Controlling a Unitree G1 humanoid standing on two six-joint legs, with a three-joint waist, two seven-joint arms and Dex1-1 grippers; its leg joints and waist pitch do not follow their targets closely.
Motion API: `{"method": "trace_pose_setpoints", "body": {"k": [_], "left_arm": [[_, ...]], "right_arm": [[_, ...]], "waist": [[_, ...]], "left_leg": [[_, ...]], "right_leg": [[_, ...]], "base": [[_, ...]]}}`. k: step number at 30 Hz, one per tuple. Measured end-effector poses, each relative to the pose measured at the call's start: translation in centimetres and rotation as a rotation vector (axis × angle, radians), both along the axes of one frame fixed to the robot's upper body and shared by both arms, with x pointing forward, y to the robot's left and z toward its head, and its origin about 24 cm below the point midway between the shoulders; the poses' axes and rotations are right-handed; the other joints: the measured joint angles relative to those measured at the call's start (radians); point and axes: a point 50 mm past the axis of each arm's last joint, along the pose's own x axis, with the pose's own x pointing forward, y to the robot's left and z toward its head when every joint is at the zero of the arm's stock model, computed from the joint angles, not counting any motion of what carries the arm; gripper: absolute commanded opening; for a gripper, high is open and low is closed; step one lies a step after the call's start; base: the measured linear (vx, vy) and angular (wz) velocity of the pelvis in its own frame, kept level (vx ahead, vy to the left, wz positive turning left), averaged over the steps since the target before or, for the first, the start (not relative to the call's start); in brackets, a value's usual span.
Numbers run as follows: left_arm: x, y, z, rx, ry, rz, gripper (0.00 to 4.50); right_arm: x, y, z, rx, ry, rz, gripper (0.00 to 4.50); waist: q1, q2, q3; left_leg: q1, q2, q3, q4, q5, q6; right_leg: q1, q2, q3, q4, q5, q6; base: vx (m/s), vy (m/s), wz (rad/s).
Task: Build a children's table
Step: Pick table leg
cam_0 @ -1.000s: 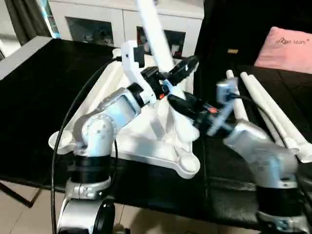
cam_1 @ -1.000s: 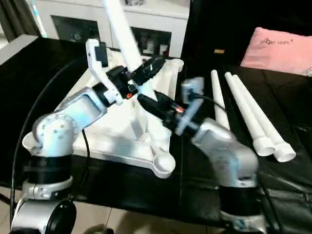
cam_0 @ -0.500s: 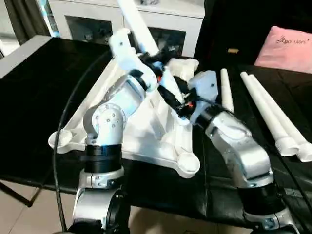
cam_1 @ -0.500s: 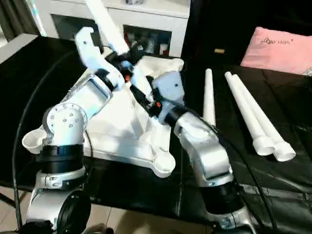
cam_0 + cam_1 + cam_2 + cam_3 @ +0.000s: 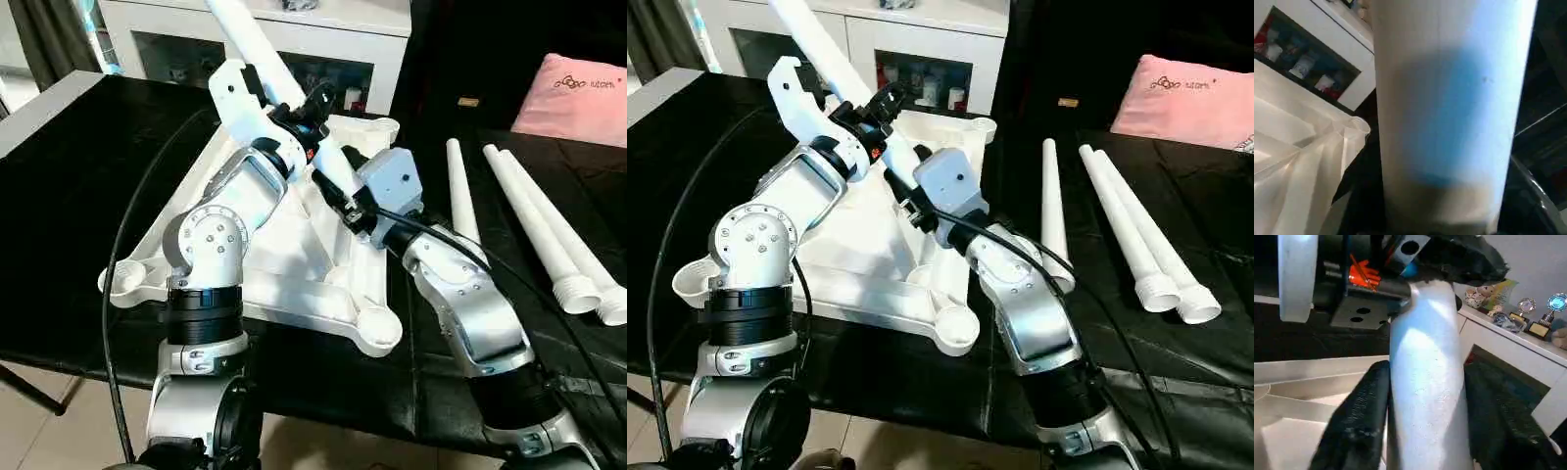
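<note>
The white tabletop (image 5: 294, 269) lies upside down on the black table, ribs and round corner sockets facing up. One white leg (image 5: 257, 44) slants up and to the left from over its middle. My left gripper (image 5: 318, 103) is shut around this leg partway up; in the left wrist view the leg (image 5: 1449, 107) is very close. My right gripper (image 5: 345, 203) holds the same leg lower down. In the right wrist view its black fingers (image 5: 1356, 416) press against both sides of the leg (image 5: 1425, 382). The leg's bottom end is hidden behind the grippers.
Three more white legs (image 5: 534, 220) lie side by side on the black table (image 5: 59, 196), to the right of the tabletop. A pink pillow (image 5: 578, 93) sits at the back right. A white glass-door cabinet (image 5: 176, 39) stands behind the table.
My left gripper's fingers have closed around the leg. My right arm has swung left, closer over the tabletop. The leg now leans further to the left.
</note>
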Motion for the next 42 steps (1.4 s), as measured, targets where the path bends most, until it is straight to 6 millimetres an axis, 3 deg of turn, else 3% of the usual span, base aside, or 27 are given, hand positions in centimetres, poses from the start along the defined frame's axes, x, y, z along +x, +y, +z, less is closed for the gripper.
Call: {"method": "trace_pose_setpoints", "body": {"k": [12, 21, 26, 32, 42], "left_arm": [[0.8, 1.4, 0.5, 0.211, -0.106, 0.035, 1.81], [0.9, 2.9, 0.5, 0.346, -0.22, -0.151, 1.81], [0.3, 2.5, 0.8, 0.292, -0.243, -0.339, 1.81], [-0.1, 2.5, 1.9, 0.293, -0.301, -0.474, 1.81], [-1.3, 2.6, 2.0, 0.289, -0.318, -0.703, 1.81]], "right_arm": [[-0.8, -0.1, 1.1, 0.16, 0.061, 0.165, 3.78], [0.1, -5.1, 1.3, 0.214, 0.276, 0.231, 4.46], [0.1, -6.2, 0.7, 0.189, 0.379, 0.309, 4.5], [0.5, -6.3, 1.8, 0.221, 0.393, 0.351, 4.5], [0.1, -5.9, 1.5, 0.219, 0.442, 0.468, 4.5]], "waist": [[0.001, 0.0, 0.0], [0.003, 0.002, 0.0], [0.003, 0.003, 0.001], [0.004, 0.003, 0.001], [0.005, 0.003, 0.001]], "left_leg": [[0.0, 0.0, 0.0, 0.0, 0.0, 0.003], [0.001, 0.0, 0.0, 0.0, 0.003, 0.003], [0.001, 0.0, 0.0, 0.0, 0.003, 0.003], [0.001, 0.0, 0.0, 0.0, 0.004, 0.004], [0.001, 0.0, 0.0, 0.0, 0.005, 0.004]], "right_leg": [[0.0, 0.0, 0.0, 0.0, 0.002, 0.001], [0.001, 0.0, 0.0, 0.0, 0.004, -0.001], [0.0, 0.0, 0.0, 0.0, 0.005, -0.001], [0.001, 0.0, 0.0, 0.0, 0.005, -0.002], [0.001, 0.0, 0.0, 0.001, 0.006, -0.003]], "base": [[0.0, 0.0, 0.0], [0.0, 0.0, 0.0], [0.0, 0.0, 0.0], [0.0, 0.0, 0.0], [0.0, 0.0, 0.0]]}}
